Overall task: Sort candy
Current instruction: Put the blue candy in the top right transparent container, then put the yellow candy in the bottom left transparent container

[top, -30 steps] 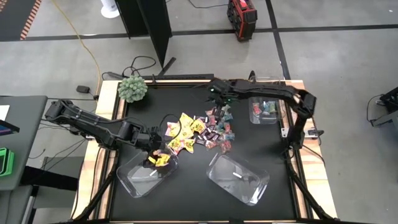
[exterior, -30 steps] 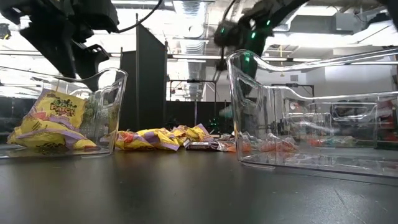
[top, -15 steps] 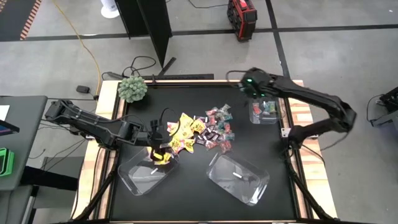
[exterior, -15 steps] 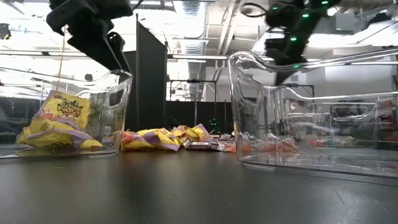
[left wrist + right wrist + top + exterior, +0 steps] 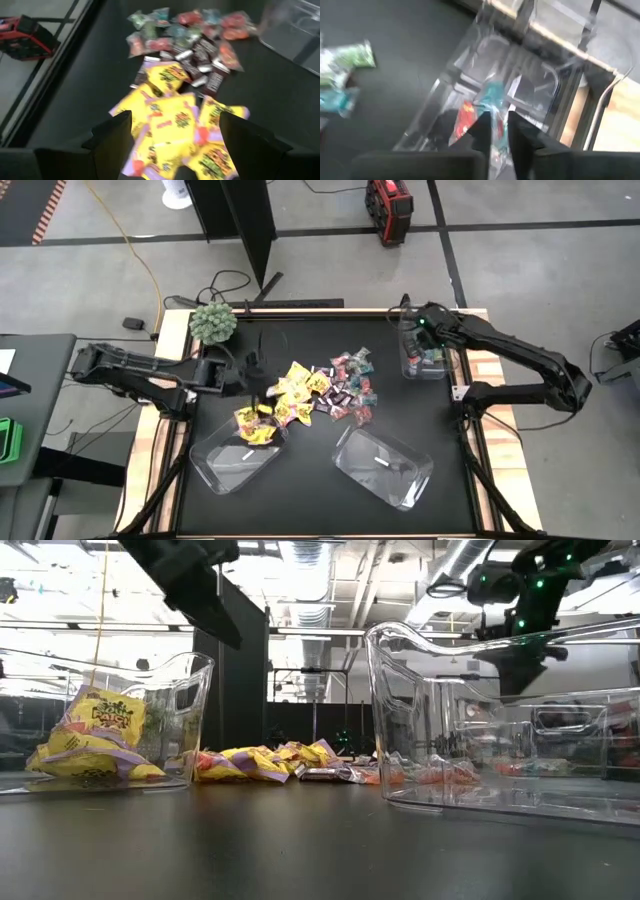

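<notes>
Workshop floor around a black tabletop

The tabletop has a pale wooden rim and stands on a grey concrete floor crossed by dark tape lines. A black upright panel stands behind it, with a red-and-black case near it and a yellow cable trailing across the floor. At table height, ceiling ducts and bright strip lights show overhead.

We've got the candy pile mid-table, two bins in front of it: the left bin with some packets at its back end, the middle bin beside it. A third bin sits far right, the plant back-left.
</notes>
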You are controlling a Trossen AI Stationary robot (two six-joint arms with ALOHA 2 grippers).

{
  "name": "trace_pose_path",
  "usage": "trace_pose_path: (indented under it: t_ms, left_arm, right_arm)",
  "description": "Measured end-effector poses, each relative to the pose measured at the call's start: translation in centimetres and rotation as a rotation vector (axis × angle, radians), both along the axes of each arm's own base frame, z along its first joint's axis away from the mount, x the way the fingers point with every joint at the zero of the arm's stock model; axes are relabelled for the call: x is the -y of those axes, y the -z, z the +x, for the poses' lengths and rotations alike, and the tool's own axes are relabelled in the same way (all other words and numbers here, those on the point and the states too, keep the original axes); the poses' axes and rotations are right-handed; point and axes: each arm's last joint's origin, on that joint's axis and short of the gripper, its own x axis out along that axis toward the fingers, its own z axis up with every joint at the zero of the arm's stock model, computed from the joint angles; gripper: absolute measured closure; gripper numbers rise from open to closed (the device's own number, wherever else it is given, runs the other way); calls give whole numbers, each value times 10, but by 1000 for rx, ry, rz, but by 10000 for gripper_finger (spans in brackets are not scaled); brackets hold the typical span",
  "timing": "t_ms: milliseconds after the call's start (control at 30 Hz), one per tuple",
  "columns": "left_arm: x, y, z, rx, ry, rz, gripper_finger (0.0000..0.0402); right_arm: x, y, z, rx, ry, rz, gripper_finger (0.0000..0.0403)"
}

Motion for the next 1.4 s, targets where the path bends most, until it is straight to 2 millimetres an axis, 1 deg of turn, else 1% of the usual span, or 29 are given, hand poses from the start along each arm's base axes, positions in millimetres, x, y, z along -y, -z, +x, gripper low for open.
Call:
trace_pose_path:
  t_ms: [100, 167, 300, 400, 467, 600, 733, 867, 967, 1133, 1200, 1267, 1400]
  left_arm:
    - [-22, -2, 1, 5, -18, -49, 104]
    - [-37, 1, 3, -8, -21, -96, 104]
    - [-64, 19, 8, -81, -18, -181, 104]
    - [-78, 36, 17, -125, 33, -257, 104]
    - [-85, 48, 24, -155, 53, -294, 104]
    - [-96, 64, 38, -209, 74, -321, 104]
    - [-99, 81, 52, -254, 116, -394, 104]
    - [-103, 99, 62, -318, 99, -410, 104]
    - [-105, 111, 66, -357, 77, -406, 104]
    - [-106, 119, 69, -383, 54, -405, 111]
    - [-105, 120, 70, -393, 43, -387, 126]
    - [-103, 117, 69, -395, 47, -367, 152]
    - [-98, 108, 68, -388, 59, -310, 226]
  right_arm:
    - [2, 8, 1, -16, 20, 1, 266]
    - [3, 8, 3, -5, 24, -19, 232]
    - [5, 2, 9, 54, -10, -85, 179]
    - [3, -8, 17, 120, -90, -173, 161]
    - [-1, -13, 24, 153, -146, -217, 159]
    - [-9, -20, 37, 226, -218, -275, 163]
    - [-14, -22, 46, 255, -270, -300, 171]
    - [-19, -23, 50, 264, -305, -308, 176]
    - [-22, -22, 51, 253, -331, -308, 177]
    - [-22, -22, 52, 251, -337, -311, 177]
    - [-22, -22, 52, 251, -337, -312, 177]
    - [-22, -22, 51, 250, -336, -313, 177]
    - [-22, -22, 51, 250, -336, -313, 177]
